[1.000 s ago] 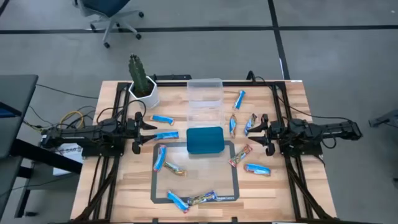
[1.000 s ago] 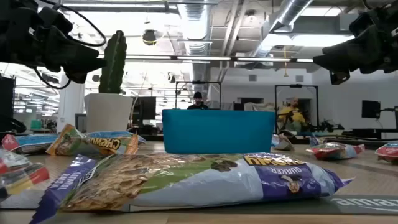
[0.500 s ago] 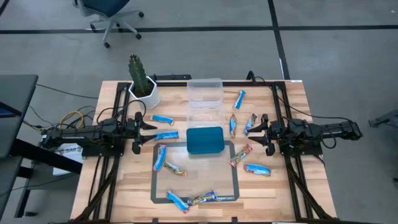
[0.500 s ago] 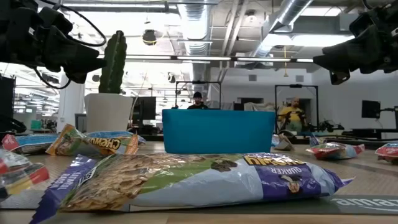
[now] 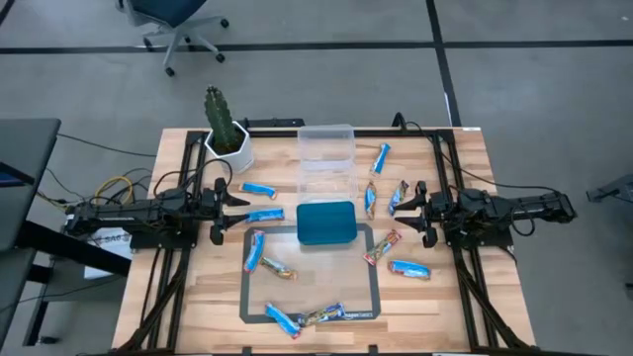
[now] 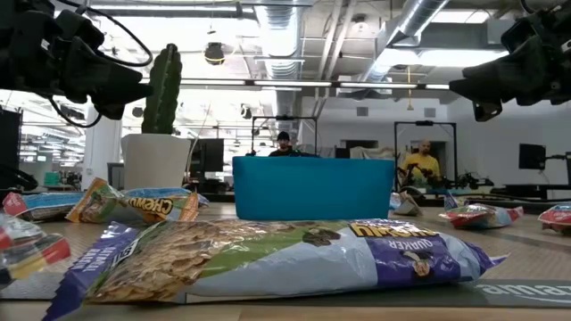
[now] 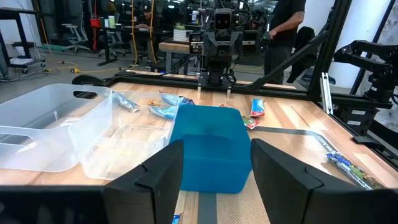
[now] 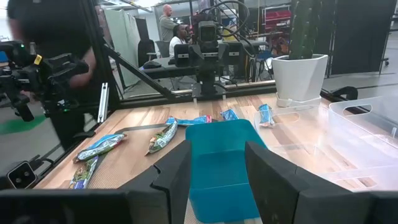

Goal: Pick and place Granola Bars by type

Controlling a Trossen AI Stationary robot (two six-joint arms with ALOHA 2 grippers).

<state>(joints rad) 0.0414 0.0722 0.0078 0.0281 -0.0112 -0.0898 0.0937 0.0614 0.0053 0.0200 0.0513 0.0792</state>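
Note:
Several granola bars lie flat and scattered on the wooden table: blue ones at the left (image 5: 259, 190) and right (image 5: 409, 269), a red one (image 5: 383, 247), and a multicoloured one (image 5: 323, 316) near the front, which fills the low view's foreground (image 6: 285, 254). My left gripper (image 5: 237, 213) hovers level at the table's left, open, pointing toward the teal tray (image 5: 326, 222). My right gripper (image 5: 410, 210) hovers level at the right, open, facing the tray from the other side. In the wrist views nothing sits between the left fingers (image 7: 217, 186) or the right fingers (image 8: 221, 180).
Clear plastic bins (image 5: 326, 158) stand behind the teal tray. A cactus in a white pot (image 5: 226, 129) stands at the far left corner. A taped rectangle (image 5: 309, 277) marks the table's middle front. People show in the room beyond the table.

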